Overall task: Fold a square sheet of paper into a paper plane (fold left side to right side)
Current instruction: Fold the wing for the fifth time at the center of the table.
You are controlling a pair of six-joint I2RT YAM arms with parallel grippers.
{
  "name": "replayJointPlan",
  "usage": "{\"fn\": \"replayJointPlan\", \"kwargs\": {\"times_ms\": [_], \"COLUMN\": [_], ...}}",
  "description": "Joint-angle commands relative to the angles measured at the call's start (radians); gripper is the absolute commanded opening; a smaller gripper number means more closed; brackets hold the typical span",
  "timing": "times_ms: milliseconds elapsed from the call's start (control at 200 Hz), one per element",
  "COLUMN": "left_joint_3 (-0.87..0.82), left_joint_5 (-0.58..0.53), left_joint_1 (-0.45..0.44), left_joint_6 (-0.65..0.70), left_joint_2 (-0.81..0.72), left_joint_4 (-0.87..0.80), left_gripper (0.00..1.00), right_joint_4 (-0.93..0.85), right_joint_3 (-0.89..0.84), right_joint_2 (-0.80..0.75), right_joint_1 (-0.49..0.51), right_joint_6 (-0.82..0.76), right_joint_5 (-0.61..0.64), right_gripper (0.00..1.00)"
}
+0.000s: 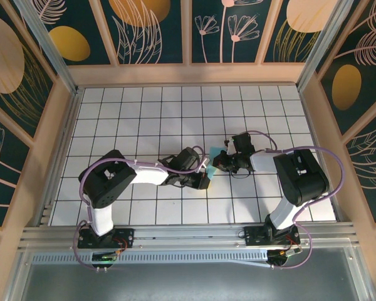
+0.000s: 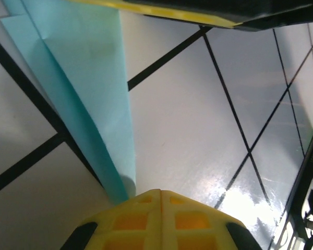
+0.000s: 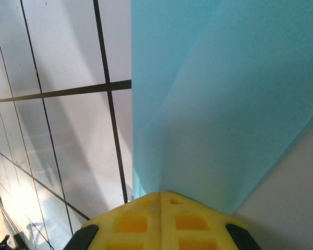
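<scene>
Turquoise sheet of paper (image 1: 214, 152) lay mid-surface (image 1: 144, 113), between the two arm tips. It was not a flat square: the left wrist view showed overlapping layers narrowing toward a point, and the right wrist view showed one layer over another with a slanted edge. Left gripper (image 2: 160, 192) was closed, fingers together, with the paper's narrow end running under its tip. Right gripper (image 3: 161, 194) was closed likewise, its tip on the paper's edge. Could not tell pinching from pressing. Judgement: several folds done, creasing under way. A slim dart outline was not yet evident. Remaining folds and final shaping looked still to come.
</scene>
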Motion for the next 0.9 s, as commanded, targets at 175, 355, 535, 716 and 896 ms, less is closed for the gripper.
{"fn": "replayJointPlan", "kwargs": {"times_ms": [175, 355, 535, 716, 896], "left_joint_3": [-0.078, -0.156, -0.230, -0.282, -0.311], "left_joint_5": [-0.046, -0.156, -0.376, -0.617, -0.764], "left_joint_1": [-0.004, -0.003, -0.004, -0.003, -0.002], "left_joint_6": [-0.016, -0.031, -0.046, -0.073, -0.089], "left_joint_2": [-0.047, -0.217, -0.377, -0.488, -0.550], "left_joint_4": [0.039, 0.112, 0.134, 0.128, 0.109], "left_gripper": [0.02, 0.02, 0.03, 0.21, 0.38], "right_joint_4": [-0.164, -0.265, -0.424, -0.586, -0.670], "right_joint_3": [0.012, 0.105, 0.196, 0.273, 0.368], "right_joint_2": [0.014, -0.088, -0.172, -0.180, -0.076], "right_joint_1": [0.011, 0.015, 0.039, 0.120, 0.225], "right_joint_6": [-0.037, -0.047, -0.055, -0.018, 0.044], "right_joint_5": [0.113, 0.179, 0.322, 0.553, 0.717], "right_gripper": [0.00, 0.15, 0.33, 0.52, 0.62]}}
